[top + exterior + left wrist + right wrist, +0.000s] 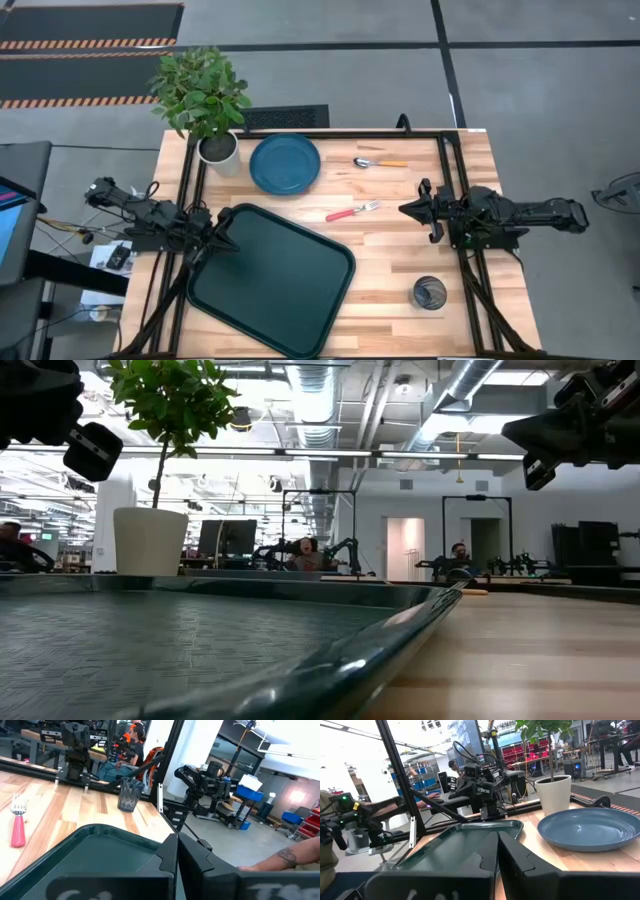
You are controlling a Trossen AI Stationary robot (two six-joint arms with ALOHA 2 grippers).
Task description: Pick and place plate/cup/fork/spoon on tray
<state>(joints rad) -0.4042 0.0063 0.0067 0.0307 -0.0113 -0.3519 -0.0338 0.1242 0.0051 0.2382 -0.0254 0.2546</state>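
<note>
- Four pieces of tableware lie loose on the wooden table [390,260], none yet on the tray [272,280], so by my reading the task has not begun
- Empty, the dark-green tray lies slanted at the near left of the table, a wide open target for whatever is carried over
- Both arms are held well above the table at opposite sides, pointing inward, which looks like a waiting pose with nothing carried
- Left gripper [226,240] hangs at the tray's far-left corner, fingers pressed together on nothing; its wrist view looks across the tray toward the fork and cup
- Right gripper [408,209] hovers right of centre, its fingers also pressed together and empty
- Closest to the right gripper is the fork [352,211], just to its left, pink-red handle pointing toward the tray, tines toward the gripper
- Farther back than the right gripper lies the spoon [380,162], bowl to the left, orange handle to the right
- Plate [285,164] rests at the far middle, beside the white plant pot [218,148], well apart from both grippers
- Cup [429,293] stands upright at the near right, nearer than the right gripper and to the right of the tray
</note>
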